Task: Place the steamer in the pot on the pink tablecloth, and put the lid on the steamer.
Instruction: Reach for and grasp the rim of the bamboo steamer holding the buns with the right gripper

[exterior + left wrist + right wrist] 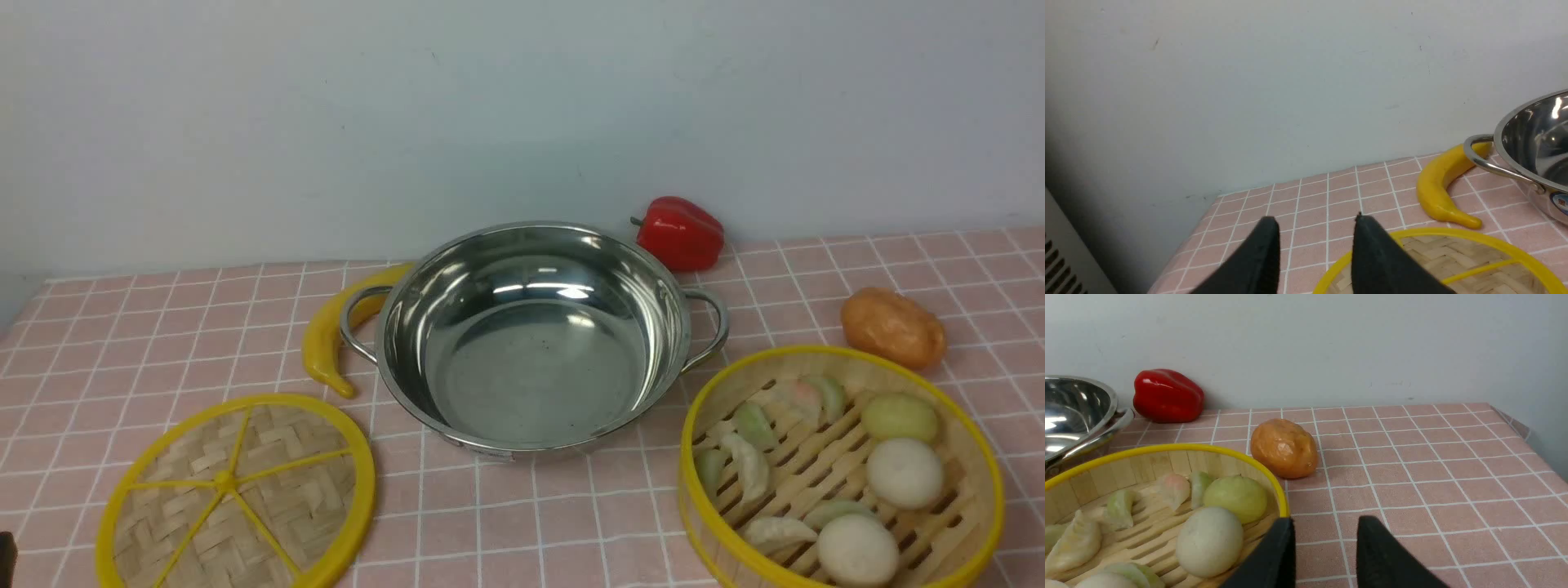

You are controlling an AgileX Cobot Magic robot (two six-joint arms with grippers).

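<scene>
Exactly which room cannot be told: just a plain wall [522, 122] behind a pink checked cloth [506, 523].

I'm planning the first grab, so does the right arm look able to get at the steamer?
Probably yes: the right gripper is open with nothing between its fingers, and the steamer sits on the right, uncovered. The potato lies close behind its rim.

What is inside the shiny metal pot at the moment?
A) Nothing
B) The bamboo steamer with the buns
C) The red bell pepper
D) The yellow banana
A: the stainless-steel pot shows its bare, shiny bottom, while the bamboo steamer sits beside it on the pink tablecloth.
</scene>
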